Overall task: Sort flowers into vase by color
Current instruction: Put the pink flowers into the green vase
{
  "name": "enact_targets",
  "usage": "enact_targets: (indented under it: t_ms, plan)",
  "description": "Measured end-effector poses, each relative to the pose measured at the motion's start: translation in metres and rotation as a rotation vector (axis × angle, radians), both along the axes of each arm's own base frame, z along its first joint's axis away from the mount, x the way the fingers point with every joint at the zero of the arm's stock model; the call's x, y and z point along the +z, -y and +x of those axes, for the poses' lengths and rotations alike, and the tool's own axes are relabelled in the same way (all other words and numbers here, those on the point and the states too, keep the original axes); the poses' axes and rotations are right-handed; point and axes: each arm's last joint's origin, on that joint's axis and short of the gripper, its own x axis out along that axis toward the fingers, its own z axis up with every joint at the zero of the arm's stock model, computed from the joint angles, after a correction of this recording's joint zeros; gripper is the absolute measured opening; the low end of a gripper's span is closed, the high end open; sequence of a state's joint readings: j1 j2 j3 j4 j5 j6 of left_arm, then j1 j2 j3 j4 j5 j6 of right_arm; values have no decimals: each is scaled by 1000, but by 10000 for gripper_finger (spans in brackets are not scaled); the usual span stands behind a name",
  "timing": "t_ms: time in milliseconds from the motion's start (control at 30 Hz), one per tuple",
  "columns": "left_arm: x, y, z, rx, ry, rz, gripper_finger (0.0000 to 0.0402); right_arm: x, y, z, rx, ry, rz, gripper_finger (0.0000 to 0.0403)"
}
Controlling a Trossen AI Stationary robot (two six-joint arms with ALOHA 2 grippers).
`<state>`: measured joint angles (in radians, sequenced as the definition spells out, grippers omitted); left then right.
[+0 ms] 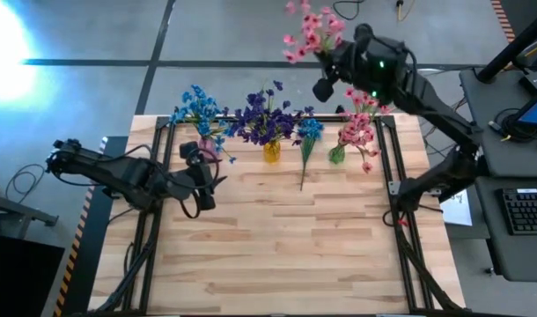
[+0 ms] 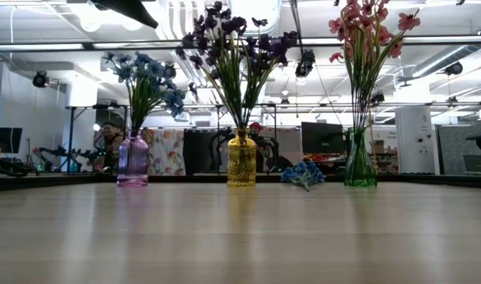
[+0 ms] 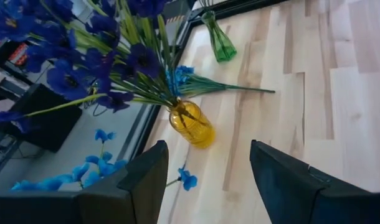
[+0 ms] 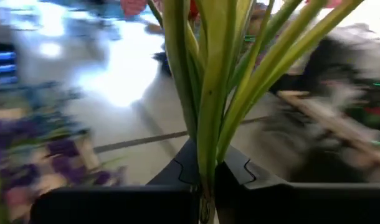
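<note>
right wrist: fingers (image 4: 205, 177) pinch pink flowers (image 1: 311, 31) | low: unseen

Looked over every view, honestly can't read any text, labels, brands or numbers anywhere, not on the vases or the table.

Wooden table (image 1: 277, 255), purple vase (image 2: 132, 162), yellow vase (image 2: 241, 162), green vase (image 2: 359, 166), loose blue sprig (image 1: 307, 141)
</note>
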<state>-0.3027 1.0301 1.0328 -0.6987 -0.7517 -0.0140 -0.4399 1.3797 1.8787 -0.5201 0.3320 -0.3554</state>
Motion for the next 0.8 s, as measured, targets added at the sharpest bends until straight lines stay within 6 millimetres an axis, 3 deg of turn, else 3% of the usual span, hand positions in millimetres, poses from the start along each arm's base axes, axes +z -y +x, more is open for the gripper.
enact_targets:
  t_ms: [67,267,467,633,800]
  plan:
    - [1,-1,-2,0,5,-1,210,3,10,-2,72,-33,41,13]
    - [2,-1,-4,0,11,-3,210,10,45,-17,62,-74,126,13]
    - [1,-1,-2,2,5,-2,210,-7,71,-22,180,-80,264,13]
    - [0,-1,-2,12,8,-16,210,-17,79,-31,277,-61,314,13]
    - [0,-1,-2,16,14,-23,210,-22,77,-54,261,-68,300,13]
